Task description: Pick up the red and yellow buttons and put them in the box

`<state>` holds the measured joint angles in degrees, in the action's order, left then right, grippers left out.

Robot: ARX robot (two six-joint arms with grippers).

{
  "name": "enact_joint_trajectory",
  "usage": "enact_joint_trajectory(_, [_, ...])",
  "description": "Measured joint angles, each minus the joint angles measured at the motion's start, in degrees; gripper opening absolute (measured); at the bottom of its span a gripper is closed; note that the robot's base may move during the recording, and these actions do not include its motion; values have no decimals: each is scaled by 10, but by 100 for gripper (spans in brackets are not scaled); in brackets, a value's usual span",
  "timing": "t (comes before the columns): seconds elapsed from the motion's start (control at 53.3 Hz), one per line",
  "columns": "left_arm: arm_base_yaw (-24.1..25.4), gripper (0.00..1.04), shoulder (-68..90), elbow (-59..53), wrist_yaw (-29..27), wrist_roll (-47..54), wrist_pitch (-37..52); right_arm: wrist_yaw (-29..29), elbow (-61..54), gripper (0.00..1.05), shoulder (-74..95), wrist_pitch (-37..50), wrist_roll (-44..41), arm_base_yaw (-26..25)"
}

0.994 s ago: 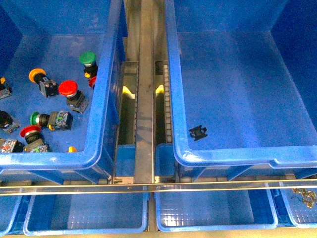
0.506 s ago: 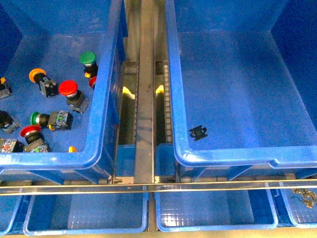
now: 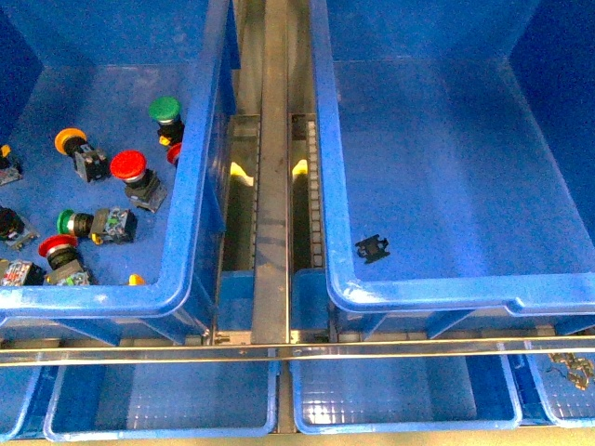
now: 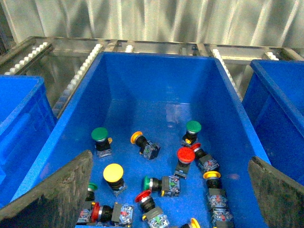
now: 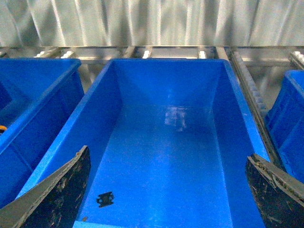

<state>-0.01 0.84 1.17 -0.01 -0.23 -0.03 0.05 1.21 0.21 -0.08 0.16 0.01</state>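
1. Left half of the frame: a bin [image 3: 197, 158] holds the push-buttons [image 3: 128, 167], scattered over its floor toward the left edge.
2. Right half: the box [image 3: 428, 295], with a small clip [image 3: 371, 248] on its floor near the lower left corner.
3. Centre: a rail [image 3: 271, 186] runs top to bottom between them.
4. Bottom edge: shallow trays [image 3: 163, 400] sit in a row below a crossbar [image 3: 297, 350].

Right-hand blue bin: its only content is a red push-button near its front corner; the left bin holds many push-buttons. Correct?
No. Its only content is a small black part, not a red push-button, as the front view shows. It does lie near the front corner of the right-hand blue bin, and the left bin holds many push-buttons.
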Motion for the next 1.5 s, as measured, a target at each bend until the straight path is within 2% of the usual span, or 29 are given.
enact_joint_trajectory(0.356, [0, 97, 0, 0, 0, 0, 0, 0, 0, 98, 0, 0, 0, 0])
enact_joint_trajectory(0.394, [7, 97, 28, 23, 17, -28, -66, 0, 0, 98, 0, 0, 0, 0])
enact_joint_trajectory(0.469, [47, 97, 150, 98, 65, -92, -214, -1, 0, 98, 0, 0, 0, 0])
enact_joint_trajectory(0.506, [67, 97, 191, 115, 81, -100, -239, 0, 0, 98, 0, 0, 0, 0])
enact_joint_trajectory(0.562, [112, 97, 259, 137, 120, -99, -238, 0, 0, 98, 0, 0, 0, 0])
enact_joint_trajectory(0.619, [167, 97, 336, 169, 157, -73, -198, 0, 0, 98, 0, 0, 0, 0])
enact_joint_trajectory(0.712, [201, 97, 432, 221, 198, -15, -141, 0, 0, 98, 0, 0, 0, 0])
enact_joint_trajectory(0.844, [194, 97, 568, 285, 224, 86, -84, 0, 0, 98, 0, 0, 0, 0])
enact_joint_trajectory(1.05, [141, 97, 766, 358, 210, 217, -46, 0, 0, 98, 0, 0, 0, 0])
enact_joint_trajectory(1.237, [102, 97, 877, 406, 208, 257, -16, 0, 0, 98, 0, 0, 0, 0])
enact_joint_trajectory(1.5, [76, 97, 1008, 462, 204, 274, 28, 0, 0, 98, 0, 0, 0, 0])
